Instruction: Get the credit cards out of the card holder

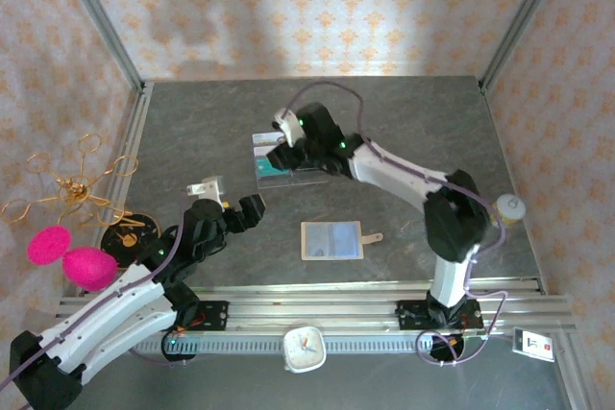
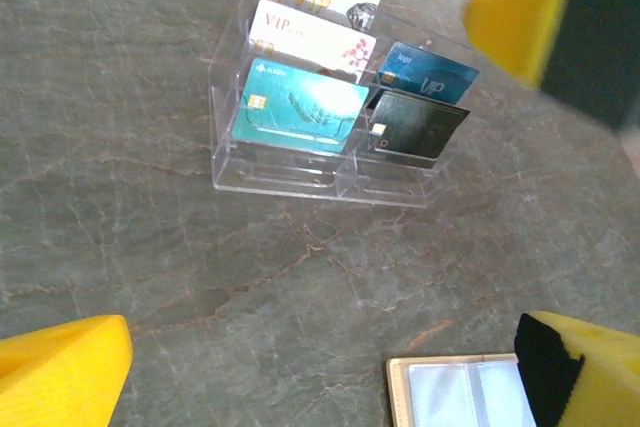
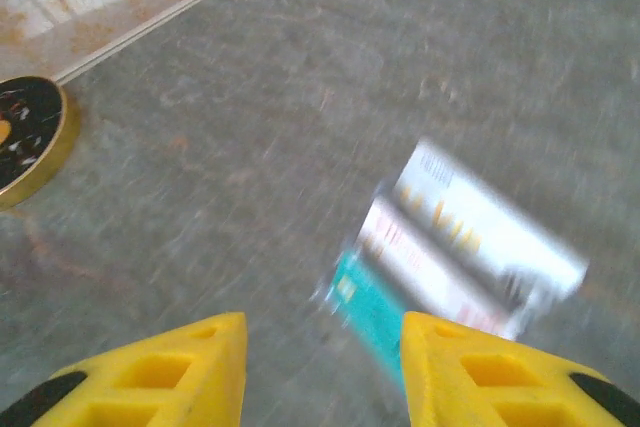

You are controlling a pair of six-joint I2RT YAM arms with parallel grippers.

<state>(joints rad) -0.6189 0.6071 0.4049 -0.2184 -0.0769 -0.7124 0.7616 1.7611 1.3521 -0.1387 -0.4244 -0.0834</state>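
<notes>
The beige card holder [image 1: 332, 240] lies open on the grey table, its blue-grey lining up and its snap tab to the right; its corner [image 2: 455, 392] shows in the left wrist view. The credit cards stand in a clear acrylic tray [image 1: 279, 168]: two white ones [image 2: 312, 9], a teal one [image 2: 298, 107], a blue one [image 2: 430, 72] and a dark one [image 2: 415, 127]. My right gripper [image 1: 285, 148] hovers over the tray, open and empty; its view is blurred, with the teal card [image 3: 370, 312] between the fingers. My left gripper [image 1: 247, 210] is open and empty, left of the holder.
A dark round disc [image 1: 130, 228] lies at the table's left edge, with a gold wire ornament [image 1: 72, 184] and pink fluffy balls [image 1: 72, 256] beyond it. A small white open container sits on the front rail. A small jar [image 1: 509, 206] stands at the right.
</notes>
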